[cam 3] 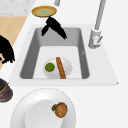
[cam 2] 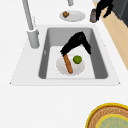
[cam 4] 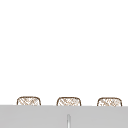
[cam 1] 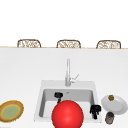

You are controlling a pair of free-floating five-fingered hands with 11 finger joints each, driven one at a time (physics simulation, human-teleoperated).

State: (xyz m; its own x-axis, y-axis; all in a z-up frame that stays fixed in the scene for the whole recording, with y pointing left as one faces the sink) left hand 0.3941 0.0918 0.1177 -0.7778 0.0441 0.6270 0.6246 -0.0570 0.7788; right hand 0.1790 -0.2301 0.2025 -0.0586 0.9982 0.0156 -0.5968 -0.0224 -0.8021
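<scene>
- Left hand (cam 1: 58, 95) over the sink basin (cam 2: 98, 62), left of centre, above the small plate (cam 2: 61, 67) on the basin floor; fingers relaxed and pointing down, apart, clamped on nothing
- In the left side view, left hand (cam 2: 75, 43) just above the far end of the orange-brown stick (cam 2: 68, 64); contact with it cannot be told
- Stick laid across the small plate, green lime (cam 2: 77, 59) beside it on the same plate, the two just apart
- Right hand (cam 1: 95, 110) at the right edge of the sink near the front rim, in the air; fingers curled, holding nothing
- Dark jar (cam 1: 109, 117) on the counter just right of the right hand, near but apart
- Large white plate (cam 1: 120, 106) on the counter right of the sink, brown round food item (cam 1: 111, 97) on its far-left part
- Yellow-rimmed plate (cam 1: 11, 110) with green centre on the counter, well left of the sink
- Faucet (cam 1: 68, 72) at the far rim of the sink, centred
- Large red ball (cam 1: 67, 114) in the front view, covering the near middle of the basin
- Three wicker chair backs (cam 1: 68, 44) beyond the far edge of the counter
</scene>
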